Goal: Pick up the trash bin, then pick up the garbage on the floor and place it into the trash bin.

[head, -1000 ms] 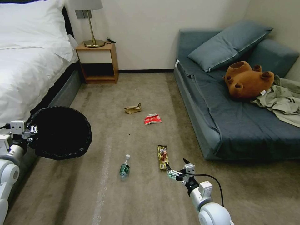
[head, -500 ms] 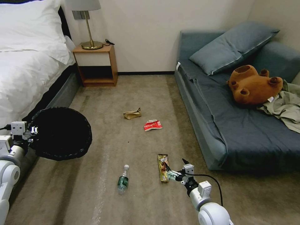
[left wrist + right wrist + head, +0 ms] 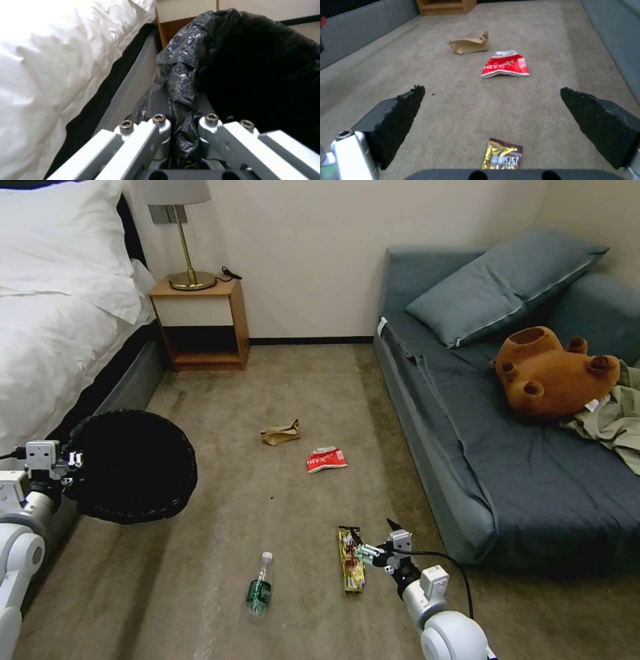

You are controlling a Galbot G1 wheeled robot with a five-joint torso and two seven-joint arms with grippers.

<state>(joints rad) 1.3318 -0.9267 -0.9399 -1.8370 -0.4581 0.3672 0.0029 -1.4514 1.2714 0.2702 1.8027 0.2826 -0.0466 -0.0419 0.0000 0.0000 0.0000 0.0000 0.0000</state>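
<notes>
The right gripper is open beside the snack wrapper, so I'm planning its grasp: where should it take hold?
Probably from above, across the narrow width near the middle: the snack wrapper lies flat and long on the carpet, beside the open right gripper.

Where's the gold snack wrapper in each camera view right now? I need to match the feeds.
Head view: gold snack wrapper lies on the carpet just ahead of the right tool.
Right wrist view: wrapper between the open fingers.
Left wrist view: not in it.
Shared landmark: the red packet.
</notes>
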